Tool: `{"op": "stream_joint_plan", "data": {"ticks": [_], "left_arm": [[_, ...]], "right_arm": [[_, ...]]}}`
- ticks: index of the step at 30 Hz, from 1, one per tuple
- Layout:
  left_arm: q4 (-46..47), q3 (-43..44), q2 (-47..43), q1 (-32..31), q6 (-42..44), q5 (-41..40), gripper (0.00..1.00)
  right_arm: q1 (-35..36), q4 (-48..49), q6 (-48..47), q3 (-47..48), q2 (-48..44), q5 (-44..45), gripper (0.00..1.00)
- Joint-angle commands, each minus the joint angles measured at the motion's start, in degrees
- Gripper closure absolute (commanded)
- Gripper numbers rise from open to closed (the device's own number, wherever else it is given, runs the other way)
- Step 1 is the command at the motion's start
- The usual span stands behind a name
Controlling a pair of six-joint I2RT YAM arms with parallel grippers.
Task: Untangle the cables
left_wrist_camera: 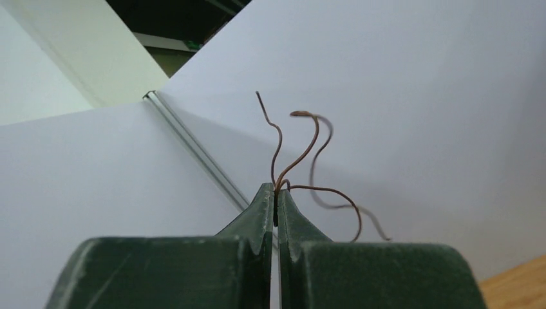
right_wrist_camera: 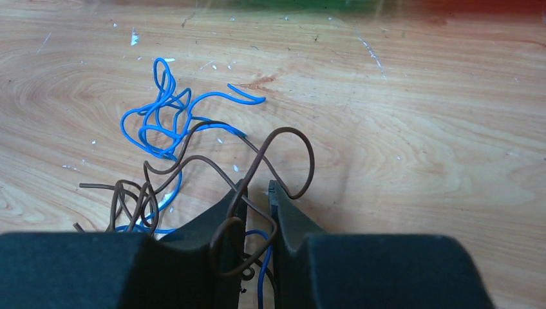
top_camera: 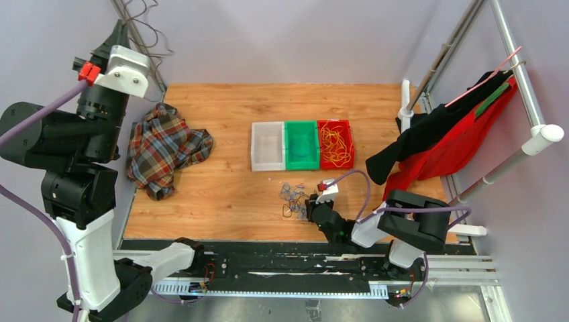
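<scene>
A tangle of thin blue and brown cables [top_camera: 292,198] lies on the wooden table in front of the bins. My right gripper [top_camera: 310,204] is down on it. In the right wrist view the right gripper [right_wrist_camera: 257,190] has its jaws nearly together, with a brown cable [right_wrist_camera: 283,138] and a blue strand between them. More of the blue cable [right_wrist_camera: 161,122] lies beyond. My left gripper [top_camera: 122,28] is raised high at the back left by the wall. In the left wrist view the left gripper [left_wrist_camera: 277,192] is shut on thin brown wire [left_wrist_camera: 302,151]. Yellow cables [top_camera: 335,144] lie in the red bin.
A white bin [top_camera: 267,146], a green bin [top_camera: 301,164] and a red bin [top_camera: 345,124] stand in a row mid-table. A plaid cloth [top_camera: 164,147] lies at the left. Black and red clothes [top_camera: 443,137] hang on a rack at the right.
</scene>
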Motion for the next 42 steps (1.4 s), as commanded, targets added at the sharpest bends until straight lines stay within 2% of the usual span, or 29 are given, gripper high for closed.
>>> {"op": "stream_joint_plan", "data": {"ticks": [1,5,8,10,15,21,28,33,42], "left_arm": [[6.39,1.23,0.81,-0.33,-1.34,-2.10,1.00],[1.11,-1.40,-0.64,-0.32,-3.26,5.38,1.00],[-2.11,-4.14,-2.19,-0.33,-3.77,9.13,1.00],[-3.95,-6.43,-3.63,-0.32,-3.81,12.09,1.00],[-8.90,-11.92,-6.73,-0.32,-3.59,20.12,1.00],[-12.10,-14.61,-8.38,-0.33,-3.78,27.32,1.00],[-13.52,-15.08,-9.29,-0.33,-3.41,29.96,1.00],[-14.49,-15.08,-9.74,-0.33,-3.19,30.66,1.00],[-15.66,-15.51,-10.35,-0.31,-3.51,31.10,1.00]], "right_arm": [[-0.72,-2.50,1.31,-1.06,-1.63,2.09,0.80],[-0.58,-2.14,-2.92,0.24,-4.09,-1.50,0.75],[-0.25,-4.60,-5.97,1.66,-8.14,-4.52,0.61],[-0.04,-9.24,-8.06,3.43,-12.76,-6.85,0.51],[0.14,-26.66,-14.32,12.34,-25.13,-15.60,0.36],[0.16,-39.96,-20.66,22.34,-32.68,-22.39,0.35],[0.16,-41.20,-25.31,28.74,-36.06,-24.61,0.34],[0.52,-37.17,-25.25,35.05,-32.10,-30.88,0.34],[4.41,-25.46,-26.61,47.24,-17.41,-37.98,0.33]]}}
